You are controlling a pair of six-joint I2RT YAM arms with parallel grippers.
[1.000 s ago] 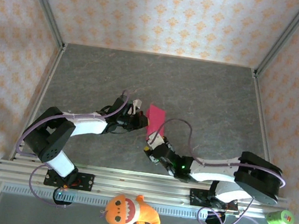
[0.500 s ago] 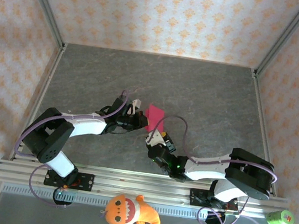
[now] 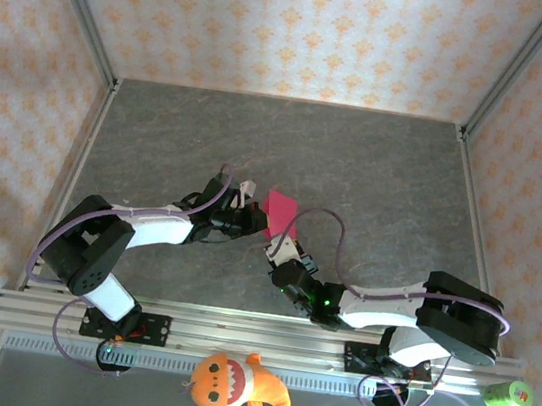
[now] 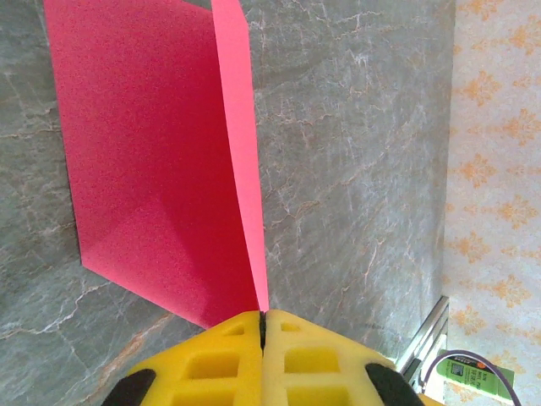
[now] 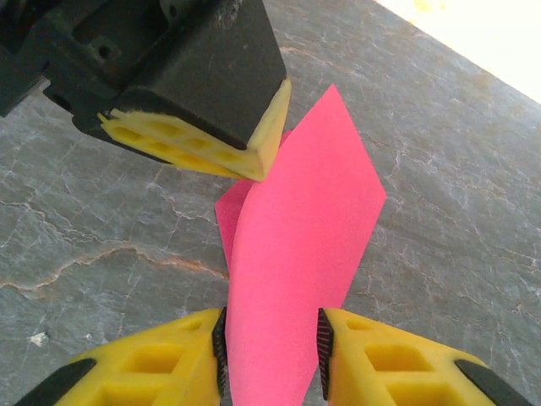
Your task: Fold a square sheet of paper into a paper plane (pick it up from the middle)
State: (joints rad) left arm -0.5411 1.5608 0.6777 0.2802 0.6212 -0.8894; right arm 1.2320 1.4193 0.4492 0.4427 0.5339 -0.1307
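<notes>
Right gripper (image 3: 281, 253) has narrowed around the pink paper sheet (image 3: 280, 207), which now looks shorter at mid-frame from above.
Left wrist view: the left gripper (image 4: 263, 317) is clenched on the sheet's upright folded edge at bottom centre, the rest held up above the grey table (image 4: 355, 169). Right wrist view: the sheet rises between both yellow pads (image 5: 169, 355), filling the gap; whether they pinch it, I cannot tell.
</notes>
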